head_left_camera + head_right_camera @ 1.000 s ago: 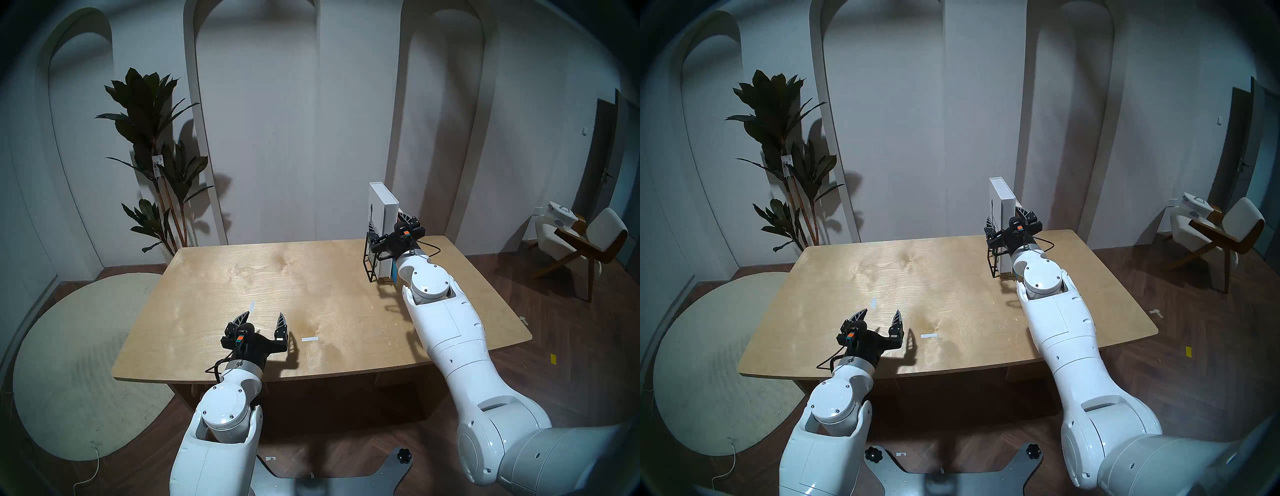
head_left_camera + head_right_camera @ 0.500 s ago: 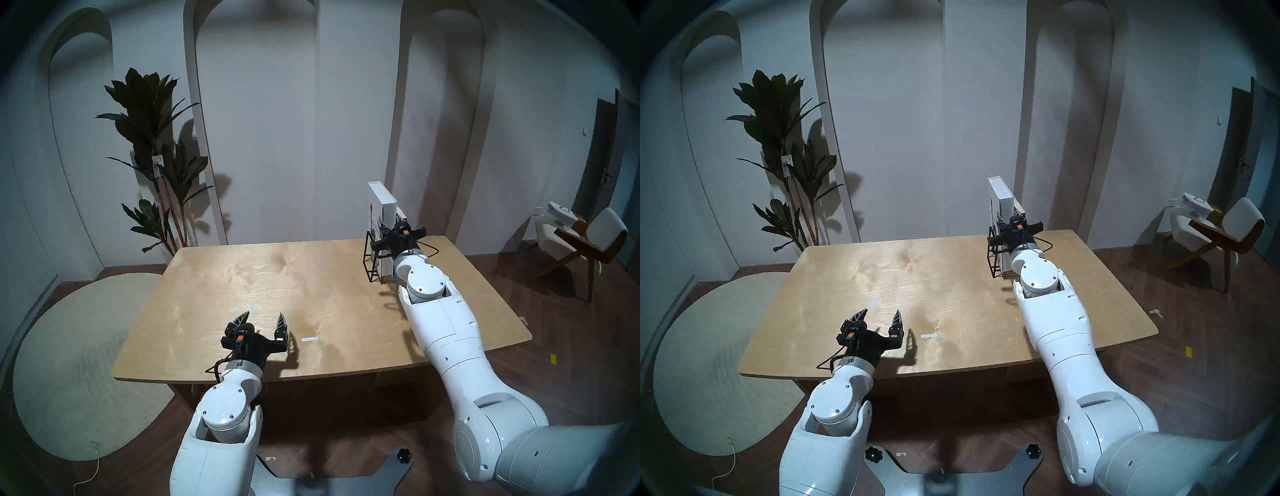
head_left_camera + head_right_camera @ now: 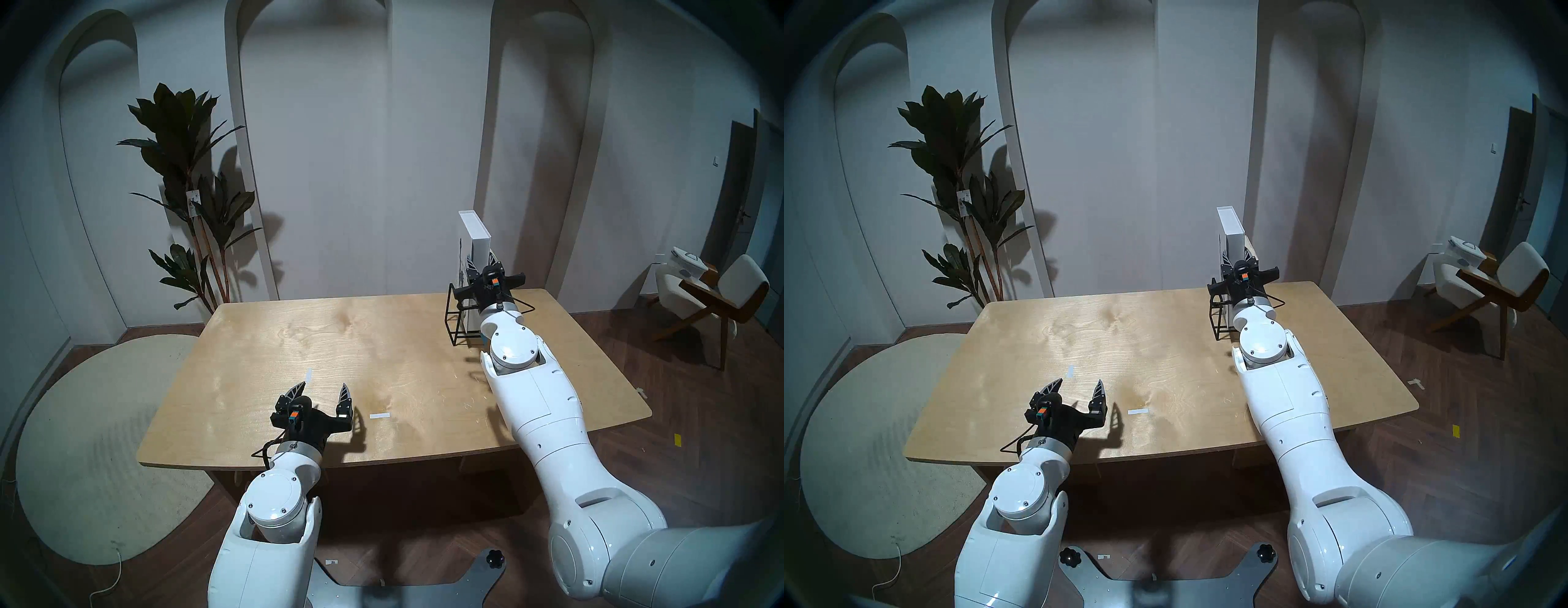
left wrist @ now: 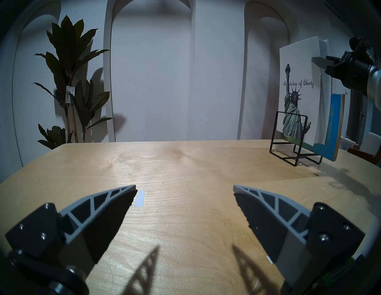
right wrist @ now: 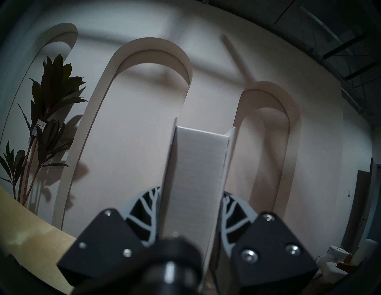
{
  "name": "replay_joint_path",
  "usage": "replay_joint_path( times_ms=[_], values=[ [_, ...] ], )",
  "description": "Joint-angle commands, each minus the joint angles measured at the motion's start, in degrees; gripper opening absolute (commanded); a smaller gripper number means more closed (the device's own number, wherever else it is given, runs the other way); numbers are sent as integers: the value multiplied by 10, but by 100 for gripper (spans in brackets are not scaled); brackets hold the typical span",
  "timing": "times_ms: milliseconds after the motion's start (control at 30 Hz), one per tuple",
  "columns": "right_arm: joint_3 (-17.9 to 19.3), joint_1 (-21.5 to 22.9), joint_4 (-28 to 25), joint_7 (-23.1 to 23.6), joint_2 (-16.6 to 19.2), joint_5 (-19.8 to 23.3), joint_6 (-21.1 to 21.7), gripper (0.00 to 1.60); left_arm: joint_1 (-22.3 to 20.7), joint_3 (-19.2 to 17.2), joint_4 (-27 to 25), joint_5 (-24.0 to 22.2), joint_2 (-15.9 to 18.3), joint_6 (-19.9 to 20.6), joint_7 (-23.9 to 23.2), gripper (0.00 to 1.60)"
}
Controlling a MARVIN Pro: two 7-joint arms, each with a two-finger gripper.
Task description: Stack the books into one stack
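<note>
Near the wooden table's (image 3: 382,339) far right corner, the right gripper (image 5: 192,206) pinches the thick white hardcover book (image 3: 476,242) upright by its page edge, above the black wire rack (image 3: 456,314). A blue-green paperback (image 4: 335,127) leans just beside that rack. The left gripper (image 3: 322,392) hovers spread and empty near the table's front edge.

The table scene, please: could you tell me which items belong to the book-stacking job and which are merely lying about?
Job:
- white book, clamped by right gripper
- blue-green book, upright beside it
- black wire rack

Lying about:
- tape strips
- potted plant
- chair
</note>
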Motion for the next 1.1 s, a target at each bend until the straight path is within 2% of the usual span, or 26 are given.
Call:
replay_joint_path(
  times_ms=[0,867,933,967,1000,1067],
  values=[
    [-6,7,-56,-13,-5,-11,-11,0,-4,0,-12,-1,0,-2,1,160],
    [-51,25,-98,-11,-3,-60,3,0,-4,0,-12,-1,0,-2,1,160],
    [-55,25,-100,-27,-7,-74,5,0,-4,0,-12,-1,0,-2,1,160],
    [-56,25,-98,-63,-15,-98,5,0,-4,0,-12,-1,0,-2,1,160],
    [-53,24,-98,-80,-24,-110,9,0,-4,0,-12,-1,0,-2,1,160],
    [-46,23,-100,-82,-36,-108,9,0,-4,0,-12,-1,0,-2,1,160]
  ],
)
